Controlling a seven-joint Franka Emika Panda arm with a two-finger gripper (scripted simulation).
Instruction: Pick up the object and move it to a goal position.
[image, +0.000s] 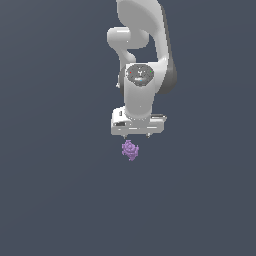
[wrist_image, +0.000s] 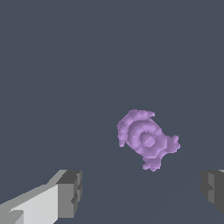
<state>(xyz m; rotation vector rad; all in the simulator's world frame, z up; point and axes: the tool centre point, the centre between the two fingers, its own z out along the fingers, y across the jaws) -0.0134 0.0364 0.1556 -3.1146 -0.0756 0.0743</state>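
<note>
The object (image: 130, 150) is a tiny light-purple knobbly item lying on the dark grey floor, just below the white gripper in the exterior view. It also shows in the wrist view (wrist_image: 147, 139), with ringed ridges and small lumps around its edge. My gripper (image: 138, 135) hangs over the floor close beside the object, its fingers barely showing under the hand. In the wrist view the gripper (wrist_image: 142, 192) is open and empty, with one grey fingertip (wrist_image: 70, 192) and the other (wrist_image: 213, 189) standing wide apart. The object lies beyond the gap between them, untouched.
The white arm (image: 142, 45) rises behind the gripper toward the top of the exterior view. The floor (image: 50, 200) is a plain dark grey surface with no other objects or edges in view.
</note>
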